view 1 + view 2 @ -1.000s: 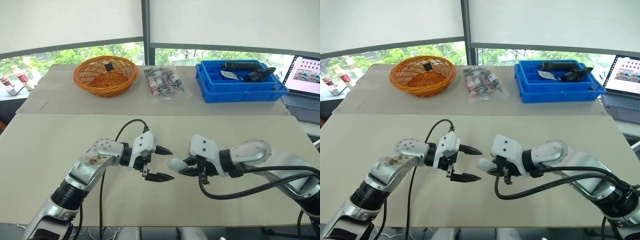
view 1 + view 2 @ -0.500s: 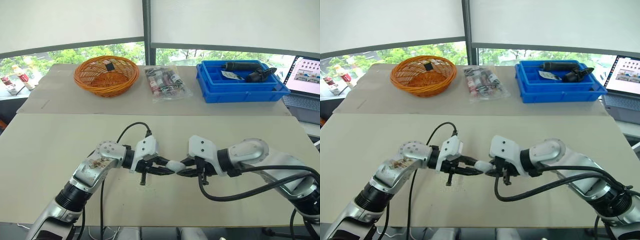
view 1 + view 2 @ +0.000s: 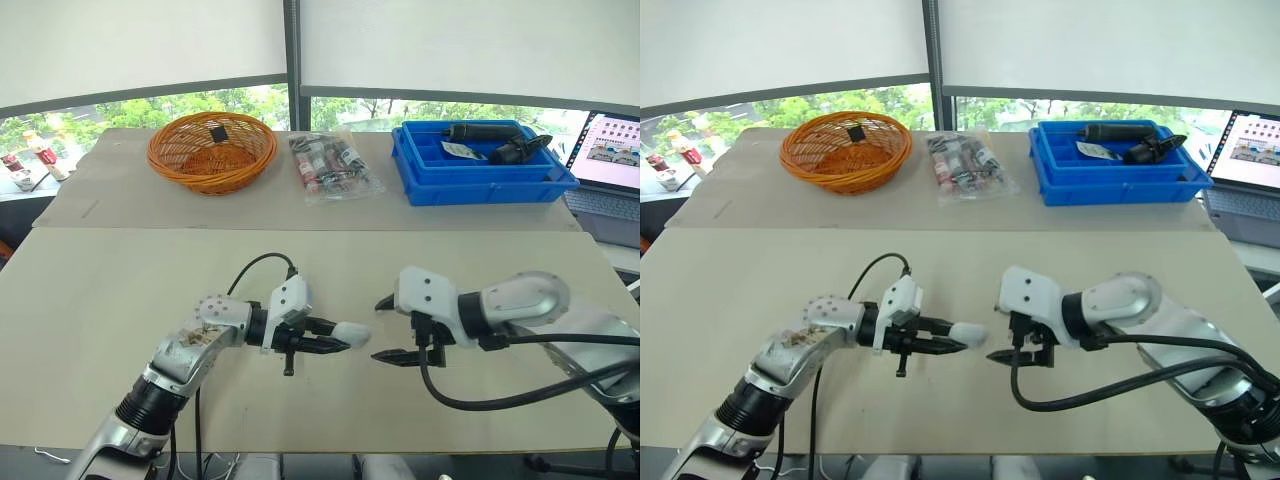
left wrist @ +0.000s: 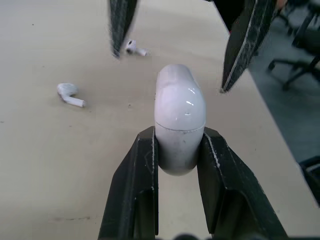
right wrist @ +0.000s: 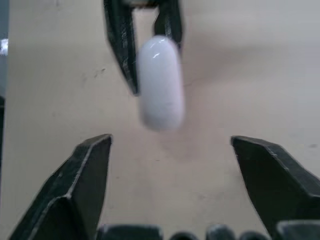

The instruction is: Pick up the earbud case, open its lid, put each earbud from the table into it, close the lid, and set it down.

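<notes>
The white earbud case [image 4: 179,120], lid closed, is pinched between the two black fingers of my left gripper [image 4: 179,137] and held a little above the table's near middle. In the left eye view the case [image 3: 350,333] sticks out past the left fingertips toward the right arm. My right gripper [image 3: 383,328] stands open just to the right of the case, facing it and apart from it. The case [image 5: 160,82] hangs beyond the spread right fingers [image 5: 95,155]. Two white earbuds [image 4: 70,93] [image 4: 136,48] lie loose on the beige table under the grippers.
At the back of the table stand an orange wicker basket [image 3: 211,150], a clear bag of small items [image 3: 330,165] and a blue tray [image 3: 480,165] with dark tools. A laptop [image 3: 612,150] sits at the far right.
A second ago my right gripper held the case and the left was open. The left shut on the case, then the right opened and drew back to the right.
</notes>
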### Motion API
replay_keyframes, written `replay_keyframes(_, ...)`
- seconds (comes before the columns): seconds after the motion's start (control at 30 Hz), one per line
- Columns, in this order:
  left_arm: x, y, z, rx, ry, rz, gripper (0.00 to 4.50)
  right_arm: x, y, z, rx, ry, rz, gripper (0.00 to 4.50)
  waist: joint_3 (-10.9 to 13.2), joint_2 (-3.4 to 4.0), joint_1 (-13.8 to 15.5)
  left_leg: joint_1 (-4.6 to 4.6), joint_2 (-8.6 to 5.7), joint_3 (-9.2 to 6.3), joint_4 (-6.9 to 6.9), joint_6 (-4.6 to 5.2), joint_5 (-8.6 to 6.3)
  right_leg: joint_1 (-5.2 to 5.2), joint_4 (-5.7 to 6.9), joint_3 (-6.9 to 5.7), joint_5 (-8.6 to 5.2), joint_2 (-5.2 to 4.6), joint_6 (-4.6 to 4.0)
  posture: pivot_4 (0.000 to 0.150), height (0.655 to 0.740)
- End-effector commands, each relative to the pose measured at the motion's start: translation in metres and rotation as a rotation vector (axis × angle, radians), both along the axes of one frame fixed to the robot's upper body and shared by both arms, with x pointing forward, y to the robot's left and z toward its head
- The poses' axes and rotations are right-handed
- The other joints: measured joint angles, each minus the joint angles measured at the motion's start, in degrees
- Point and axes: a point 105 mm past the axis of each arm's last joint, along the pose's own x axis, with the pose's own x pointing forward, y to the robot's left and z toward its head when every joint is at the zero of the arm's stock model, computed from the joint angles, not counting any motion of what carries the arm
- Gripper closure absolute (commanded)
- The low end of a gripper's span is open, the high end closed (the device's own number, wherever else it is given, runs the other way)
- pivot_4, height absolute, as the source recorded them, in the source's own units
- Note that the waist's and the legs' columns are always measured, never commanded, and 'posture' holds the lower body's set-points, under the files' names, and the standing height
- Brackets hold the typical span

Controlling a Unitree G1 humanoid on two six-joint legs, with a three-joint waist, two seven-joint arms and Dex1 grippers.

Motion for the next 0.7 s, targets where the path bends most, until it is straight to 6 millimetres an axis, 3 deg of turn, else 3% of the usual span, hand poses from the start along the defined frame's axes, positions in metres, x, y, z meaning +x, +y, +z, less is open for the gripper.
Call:
replay_keyframes(0.03, -0.002, 0.0, 0.014, -0.089, -0.017, -0.019, 3.93, -0.004, 0.009, 0.016, 0.077, -0.069, 0.021, 0.34, 0.0, 0.0, 0.08, -0.01, 0.0, -0.02, 0.0, 0.0, 0.0, 0.0, 0.0, -0.01, 0.0, 0.0, 0.0, 0.15, 0.7329)
replay_keyframes(0.33, -0.007, -0.007, 0.017, -0.103, -0.046, -0.066, 3.93, 0.005, 0.019, 0.014, 0.126, -0.094, -0.025, 0.34, 0.0, 0.0, 0.19, -0.05, -0.02, -0.03, 0.18, 0.0, 0.0, 0.04, 0.0, -0.02, 0.0, -0.01, 0.0, 0.15, 0.7329)
replay_keyframes(0.7, -0.01, -0.003, 0.013, -0.082, -0.077, -0.072, 3.93, 0.013, 0.011, 0.028, 0.116, -0.117, -0.036, 0.34, 0.0, 0.0, 0.16, -0.05, -0.02, -0.03, 0.2, 0.01, 0.0, 0.04, 0.02, -0.02, 0.0, -0.01, 0.01, 0.15, 0.7329)
